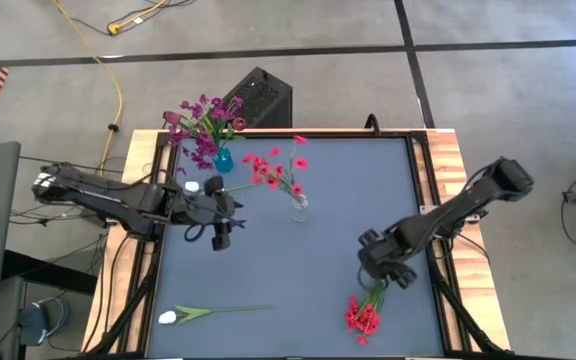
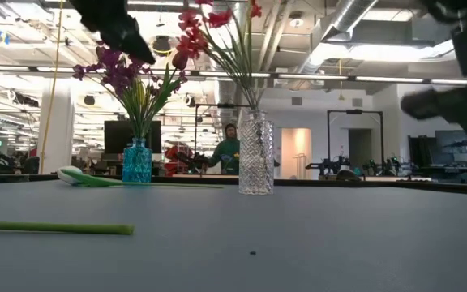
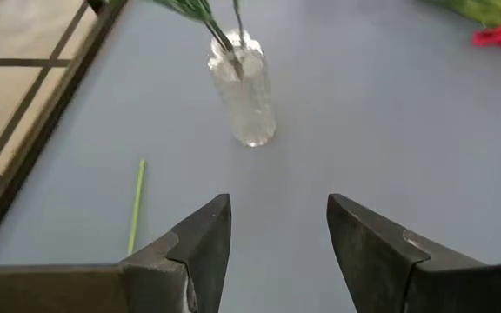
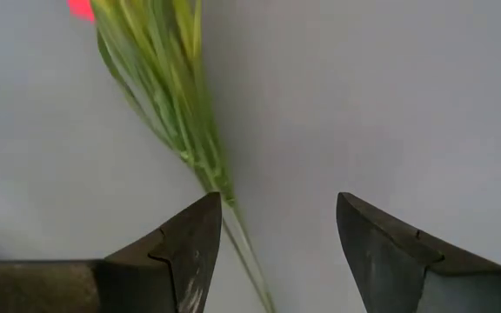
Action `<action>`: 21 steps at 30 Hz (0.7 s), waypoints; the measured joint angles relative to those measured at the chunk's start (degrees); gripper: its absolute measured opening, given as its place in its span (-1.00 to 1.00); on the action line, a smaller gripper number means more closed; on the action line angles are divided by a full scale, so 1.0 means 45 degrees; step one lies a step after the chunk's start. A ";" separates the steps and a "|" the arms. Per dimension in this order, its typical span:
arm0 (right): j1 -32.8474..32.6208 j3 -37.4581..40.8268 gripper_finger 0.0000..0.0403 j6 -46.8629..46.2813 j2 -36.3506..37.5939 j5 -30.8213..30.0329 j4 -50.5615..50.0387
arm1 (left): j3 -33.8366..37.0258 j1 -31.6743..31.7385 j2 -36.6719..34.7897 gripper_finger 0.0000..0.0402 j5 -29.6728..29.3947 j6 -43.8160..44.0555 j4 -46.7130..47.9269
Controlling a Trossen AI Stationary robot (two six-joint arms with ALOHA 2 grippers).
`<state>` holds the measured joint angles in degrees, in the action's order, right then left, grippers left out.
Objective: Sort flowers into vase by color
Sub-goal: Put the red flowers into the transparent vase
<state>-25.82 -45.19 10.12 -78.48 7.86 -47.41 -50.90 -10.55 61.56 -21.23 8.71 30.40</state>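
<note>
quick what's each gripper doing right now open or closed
Left gripper: open, empty, near the clear vase.
Right gripper: open, over the red flowers, not gripping.

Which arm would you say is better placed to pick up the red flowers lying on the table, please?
Right. Its end effector hovers open directly over the stems of the red flowers, as the right wrist view shows. The left end effector is open across the table, near the clear vase.
</note>
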 joint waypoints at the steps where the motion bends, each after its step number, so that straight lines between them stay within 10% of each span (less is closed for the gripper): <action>1: -0.0081 -0.0006 0.27 0.0027 -0.0347 0.0094 -0.0035 | 0.0226 -0.0008 0.0000 -0.10 0.0027 -0.0010 -0.0216; 21: -0.0176 -0.0691 0.14 0.2061 -0.4223 0.0299 -0.2242 | 0.0794 0.0308 0.0005 -0.10 0.0105 -0.0789 -0.1880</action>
<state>-26.61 -48.30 19.39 -97.48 9.21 -57.50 -47.33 -9.17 61.58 -20.75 5.17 21.94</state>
